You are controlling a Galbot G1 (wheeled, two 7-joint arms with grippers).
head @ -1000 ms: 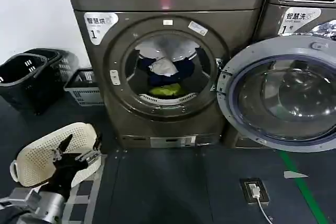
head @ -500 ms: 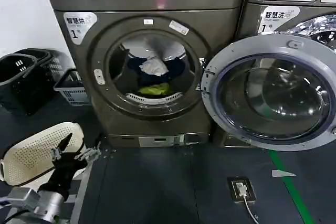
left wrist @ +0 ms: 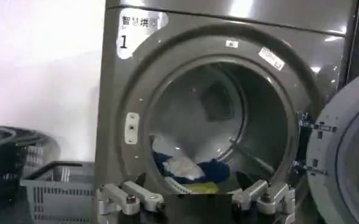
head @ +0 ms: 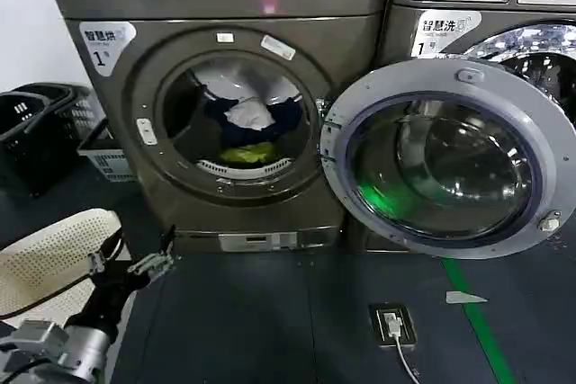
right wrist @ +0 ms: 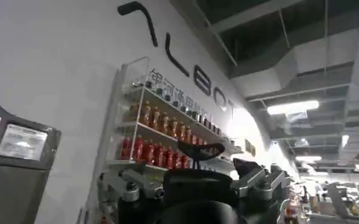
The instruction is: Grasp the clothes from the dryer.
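Left gripper (head: 135, 261) has its fingers spread wide with nothing between them, touching nothing, low at the head view's left above the dark floor (head: 270, 321), with the cream perforated plastic basket (head: 49, 254) just beside it. The left arm reaches up from the bottom corner, wrist angled toward the machine. Its wrist camera looks between both fingertips straight into the large bronze-grey metal front-loading dryer (left wrist: 228, 73), well apart from it. The clothes, a small heap of white, dark navy and yellow-green fabric (left wrist: 188, 173), lie at the bottom of the drum. From the head, the same heap (head: 247, 128) sits inside the round port, and the grey-rimmed round glass door (head: 445, 159) hangs swung open to the right. Right gripper (right wrist: 197, 182) points upward, fingers apart and empty, its wrist view showing a wall shelf of red bottles (right wrist: 161, 137) behind it.
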